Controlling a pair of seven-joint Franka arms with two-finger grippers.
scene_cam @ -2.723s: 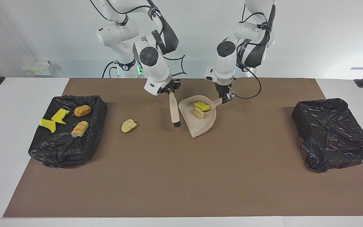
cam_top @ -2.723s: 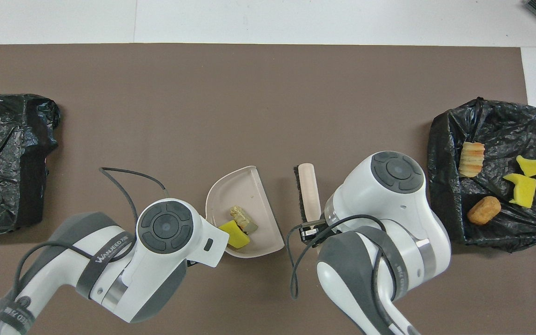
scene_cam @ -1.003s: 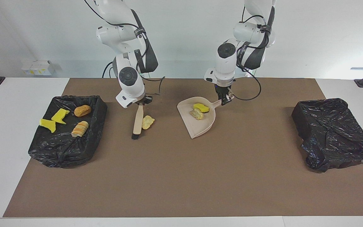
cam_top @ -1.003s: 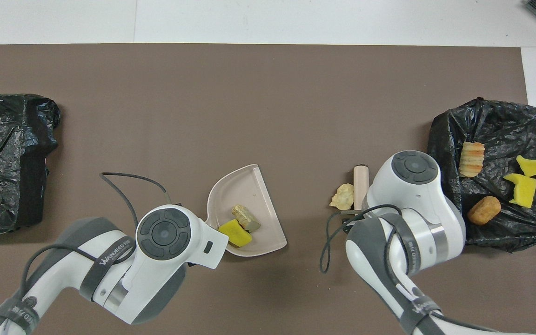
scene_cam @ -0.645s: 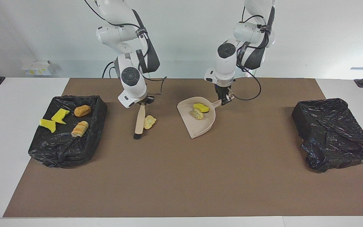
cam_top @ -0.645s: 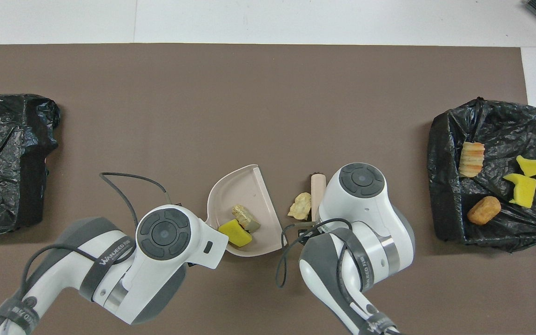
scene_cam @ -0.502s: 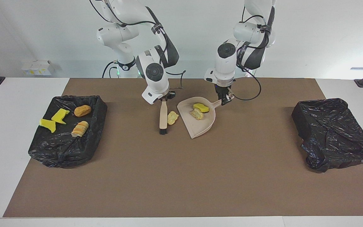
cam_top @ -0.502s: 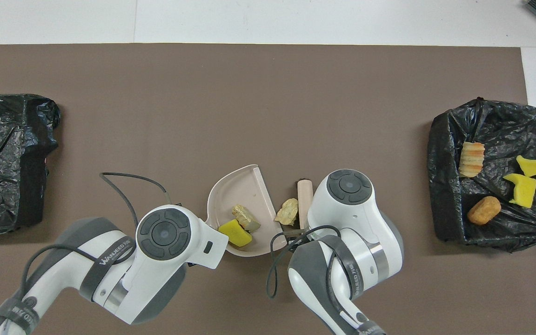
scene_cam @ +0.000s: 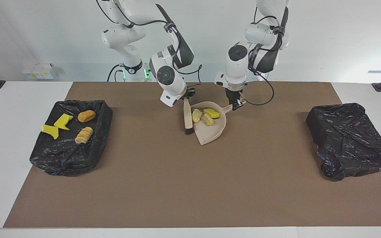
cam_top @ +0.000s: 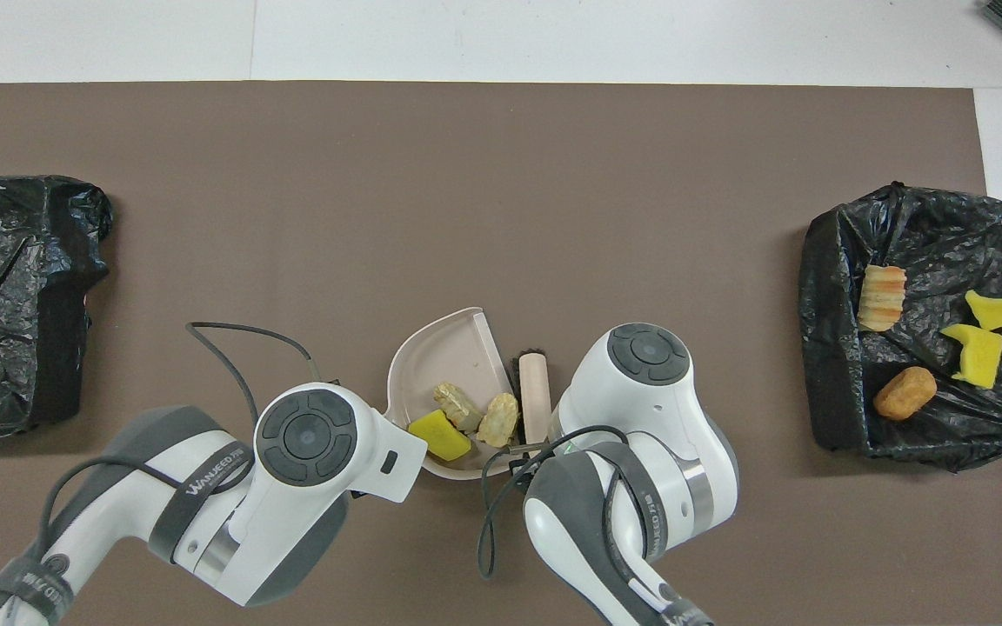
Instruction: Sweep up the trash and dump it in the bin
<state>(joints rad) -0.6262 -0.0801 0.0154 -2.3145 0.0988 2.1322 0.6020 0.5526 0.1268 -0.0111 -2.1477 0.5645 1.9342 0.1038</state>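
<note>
Dustpan (scene_cam: 210, 127) handle sits clamped in my left tool (scene_cam: 234, 105), close to my end of the counter (scene_cam: 190, 185), with the pan's open mouth turned toward my right arm's end. My right tool (scene_cam: 186, 96) is clamped on the handle of the brush (scene_cam: 188, 119), which slants down from it so the black bristles meet the mat right at the pan's mouth, just beside its edge.

Three scraps of trash lie inside the pan, just below and between my two tools. The yellow sponge piece (scene_cam: 212, 113) lies closest to the left tool, near the pan's handle. A tan crusty chunk (scene_cam: 206, 119) rests touching it, a little farther from me. The pale yellow chunk (cam_top: 499, 420) lies just inside the mouth, beside the brush and next to the tan chunk.

Farther toward my right arm's end stands a bin lined with a black bag (scene_cam: 69, 138), well apart from both tools. It holds four more scraps: a round brown bread chunk (scene_cam: 86, 116), two yellow sponge pieces (scene_cam: 58, 125) lying close together, and a striped bread piece (scene_cam: 84, 135) farther from me than the round chunk.

At my left arm's end stands a second black-bagged bin (scene_cam: 349, 138), well apart from the pan.
</note>
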